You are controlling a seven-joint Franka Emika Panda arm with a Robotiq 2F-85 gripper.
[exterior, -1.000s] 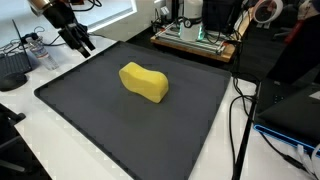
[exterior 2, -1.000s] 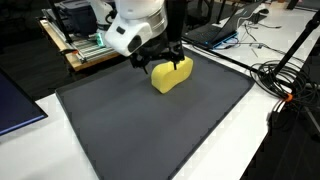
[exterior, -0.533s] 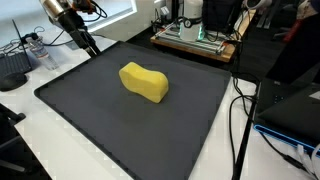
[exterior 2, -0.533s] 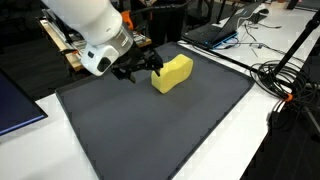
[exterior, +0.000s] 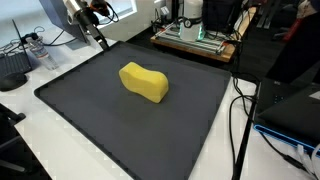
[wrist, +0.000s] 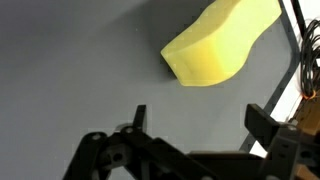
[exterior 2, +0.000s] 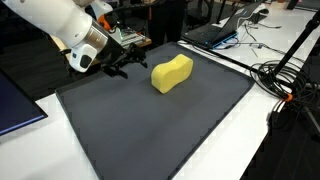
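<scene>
Hand (wrist: 198,118) was seen empty in the wrist view. Its 2 fingers (wrist: 138,116) were spread wide, with only bare mat (wrist: 70,60) showing between them. No contact with anything was noted.

Sponge (wrist: 220,45), yellow and waisted, was recorded lying flat on the dark mat (exterior: 100,130), roughly mid-mat and somewhat toward the back. It appeared so in both exterior views ( (exterior: 144,82), (exterior 2: 172,73)). In the wrist view it was found ahead of the fingers and slanting off toward 1 side, its near end in line with the gap.

Step in hand, as judged: a stand-off, with the hand clear of the sponge and nothing gripped. A grasp of the sponge would call for 3 things. The hand would have to be brought across until the gap was centred over the sponge's narrow waist. The wrist would have to be turned to set the fingers across the short axis. Then a descent to just above the mat would be needed before closing. The foam was judged soft, so a light squeeze should be enough.

Pose: the arm was held low and stretched over a back edge of the mat ( (exterior: 103,42), (exterior 2: 118,68)). The hand was angled downward and raised off the surface, apart from the sponge. The mat was seen lying on a white tabletop (exterior 2: 250,140), with cables (exterior 2: 285,80) beside it.
</scene>
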